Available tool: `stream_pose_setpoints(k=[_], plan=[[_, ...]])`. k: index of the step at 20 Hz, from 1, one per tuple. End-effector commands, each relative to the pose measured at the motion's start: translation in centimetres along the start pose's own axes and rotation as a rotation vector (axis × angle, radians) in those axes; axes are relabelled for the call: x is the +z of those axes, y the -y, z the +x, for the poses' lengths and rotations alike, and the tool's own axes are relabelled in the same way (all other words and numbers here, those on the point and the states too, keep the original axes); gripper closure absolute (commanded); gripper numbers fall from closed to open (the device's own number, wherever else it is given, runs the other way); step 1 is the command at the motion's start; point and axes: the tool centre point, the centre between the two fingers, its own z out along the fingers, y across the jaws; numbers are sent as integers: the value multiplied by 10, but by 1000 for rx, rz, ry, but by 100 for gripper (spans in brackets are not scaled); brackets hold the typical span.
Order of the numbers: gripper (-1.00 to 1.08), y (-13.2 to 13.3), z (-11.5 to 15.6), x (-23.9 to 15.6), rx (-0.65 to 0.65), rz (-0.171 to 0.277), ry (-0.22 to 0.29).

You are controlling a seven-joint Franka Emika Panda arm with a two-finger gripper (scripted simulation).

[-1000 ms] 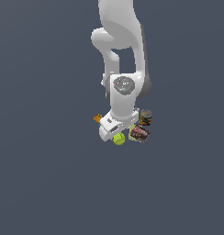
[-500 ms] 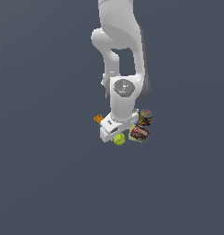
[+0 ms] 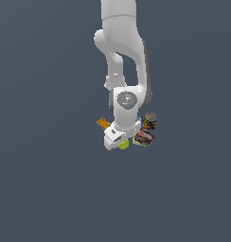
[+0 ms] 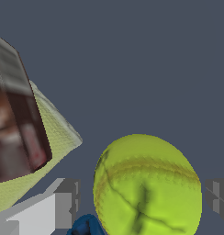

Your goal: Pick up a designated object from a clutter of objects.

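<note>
Straddling the tennis ball (image 4: 147, 186), the tool (image 4: 141, 202) stands open, a finger (image 4: 65, 204) on either side, red-brown box (image 4: 17, 128) close by.

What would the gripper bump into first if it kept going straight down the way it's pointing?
Most likely the tennis ball, which sits between the gripper fingers in the wrist view; contact is unclear.
</note>
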Motion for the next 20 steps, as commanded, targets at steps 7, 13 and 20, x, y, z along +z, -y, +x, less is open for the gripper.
stream_pose_setpoints(k=[7, 13, 20], plan=[[108, -1, 1, 6, 0, -1, -1], [108, -1, 1, 6, 0, -1, -1], [108, -5, -5, -2, 1, -2, -2]])
